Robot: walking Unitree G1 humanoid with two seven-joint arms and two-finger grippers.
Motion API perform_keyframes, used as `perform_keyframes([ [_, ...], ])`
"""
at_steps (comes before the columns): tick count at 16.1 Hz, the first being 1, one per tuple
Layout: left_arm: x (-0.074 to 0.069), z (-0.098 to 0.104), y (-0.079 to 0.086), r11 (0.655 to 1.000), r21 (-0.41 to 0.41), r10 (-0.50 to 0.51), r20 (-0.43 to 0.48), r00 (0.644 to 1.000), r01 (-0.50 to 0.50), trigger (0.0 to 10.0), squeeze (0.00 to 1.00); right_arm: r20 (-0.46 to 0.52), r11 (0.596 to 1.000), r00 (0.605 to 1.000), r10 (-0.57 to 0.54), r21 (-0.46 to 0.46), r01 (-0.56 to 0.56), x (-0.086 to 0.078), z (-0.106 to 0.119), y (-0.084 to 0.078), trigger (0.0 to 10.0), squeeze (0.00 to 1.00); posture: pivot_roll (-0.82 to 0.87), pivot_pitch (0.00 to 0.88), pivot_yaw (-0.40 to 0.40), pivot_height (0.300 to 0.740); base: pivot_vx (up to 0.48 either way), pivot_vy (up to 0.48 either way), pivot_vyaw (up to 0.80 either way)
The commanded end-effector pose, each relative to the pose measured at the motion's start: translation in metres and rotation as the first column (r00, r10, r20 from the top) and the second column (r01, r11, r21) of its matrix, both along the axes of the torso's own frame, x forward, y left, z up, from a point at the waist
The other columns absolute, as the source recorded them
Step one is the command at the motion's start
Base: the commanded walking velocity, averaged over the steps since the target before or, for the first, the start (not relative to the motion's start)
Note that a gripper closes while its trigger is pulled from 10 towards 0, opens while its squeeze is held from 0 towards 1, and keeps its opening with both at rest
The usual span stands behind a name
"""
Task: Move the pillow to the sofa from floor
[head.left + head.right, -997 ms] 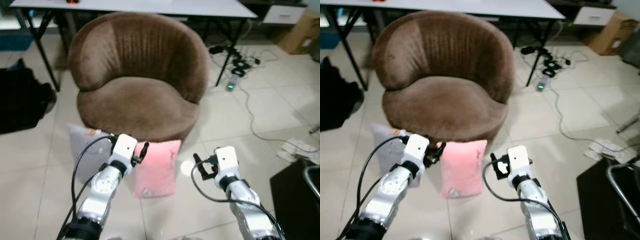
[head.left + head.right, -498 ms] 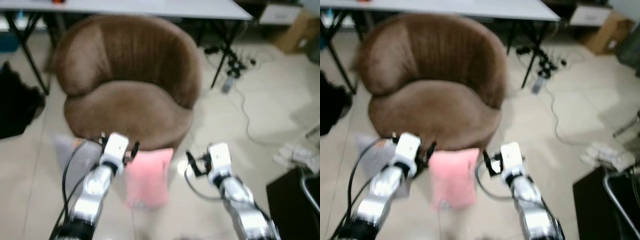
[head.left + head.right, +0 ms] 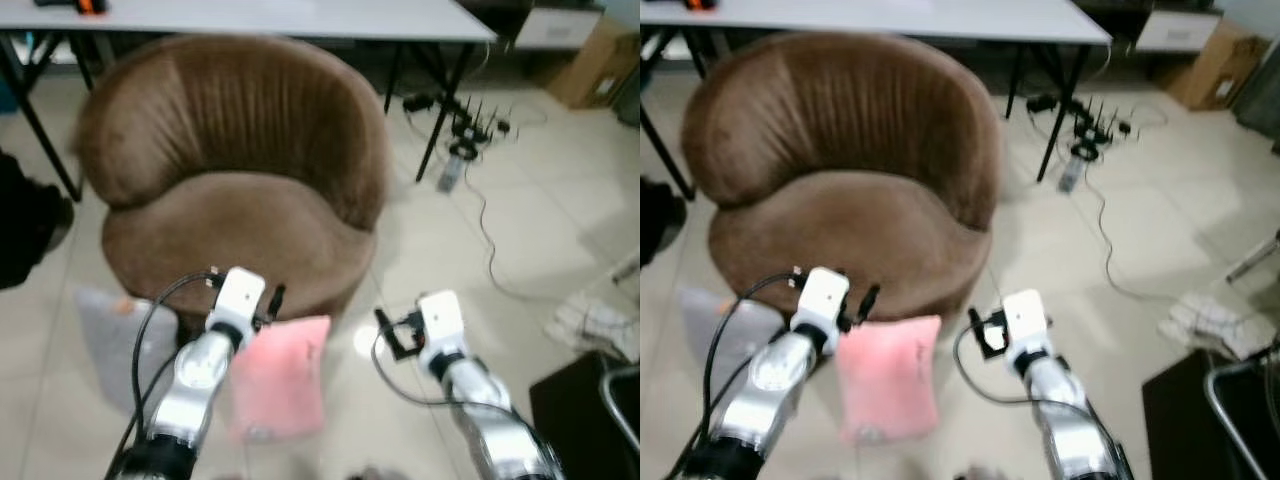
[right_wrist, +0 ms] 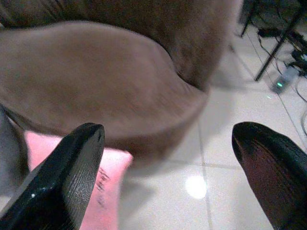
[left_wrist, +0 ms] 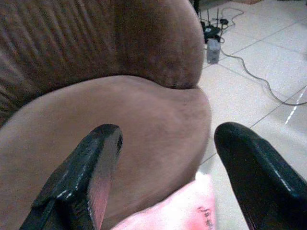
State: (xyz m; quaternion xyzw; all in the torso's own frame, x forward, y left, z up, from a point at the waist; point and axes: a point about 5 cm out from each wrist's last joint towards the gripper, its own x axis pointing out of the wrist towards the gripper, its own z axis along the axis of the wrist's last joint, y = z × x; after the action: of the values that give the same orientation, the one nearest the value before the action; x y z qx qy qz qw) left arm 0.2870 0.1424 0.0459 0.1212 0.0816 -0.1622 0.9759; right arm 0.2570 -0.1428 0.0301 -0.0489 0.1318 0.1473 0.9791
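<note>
Left gripper (image 5: 165,158) spread wide, holding nothing, hovering above the pink pillow's (image 3: 279,378) top edge, low centre of my head view. Right gripper (image 4: 172,158) also spread wide and empty, beside the pillow. Pillow stands on the tile floor (image 3: 430,230), leaning against the brown sofa (image 3: 235,190). Grey pillow (image 3: 110,335) lower left.

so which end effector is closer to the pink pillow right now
Left. The left end effector hovers open at the pink pillow's upper edge, by the brown sofa. The right end effector, also open, is off to the pillow's right over bare floor.
</note>
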Motion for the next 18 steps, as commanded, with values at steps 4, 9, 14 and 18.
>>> perform_keyframes([
  [4,0.0002,0.0035,-0.0010,0.998,-0.056,0.028,0.024,0.999,-0.027,10.0,0.00,0.032,0.999,0.998,-0.044,0.002,0.044,0.0022,0.0029,-0.0081,10.0,0.00,-0.09,0.090,-0.101,0.740,0.000,0.000,0.00],
  [9,0.0022,0.0075,-0.0034,0.998,-0.056,0.017,0.047,0.999,-0.014,10.0,0.00,0.035,0.999,0.999,-0.036,0.000,0.036,0.0076,0.0036,-0.0072,10.0,0.00,-0.08,0.078,-0.102,0.740,0.000,0.000,0.00],
  [14,0.0023,0.0079,-0.0028,0.999,-0.050,0.016,0.052,0.999,-0.014,10.0,0.00,0.038,1.000,0.999,-0.023,-0.003,0.023,0.0096,0.0040,-0.0055,10.0,0.00,-0.07,0.080,-0.104,0.740,0.000,0.000,0.00],
  [18,0.0020,0.0065,-0.0038,0.999,-0.048,0.016,0.042,0.999,-0.014,10.0,0.00,0.038,1.000,0.999,-0.017,0.001,0.017,0.0099,0.0040,-0.0045,10.0,0.00,-0.08,0.081,-0.103,0.740,0.314,0.000,0.00],
])
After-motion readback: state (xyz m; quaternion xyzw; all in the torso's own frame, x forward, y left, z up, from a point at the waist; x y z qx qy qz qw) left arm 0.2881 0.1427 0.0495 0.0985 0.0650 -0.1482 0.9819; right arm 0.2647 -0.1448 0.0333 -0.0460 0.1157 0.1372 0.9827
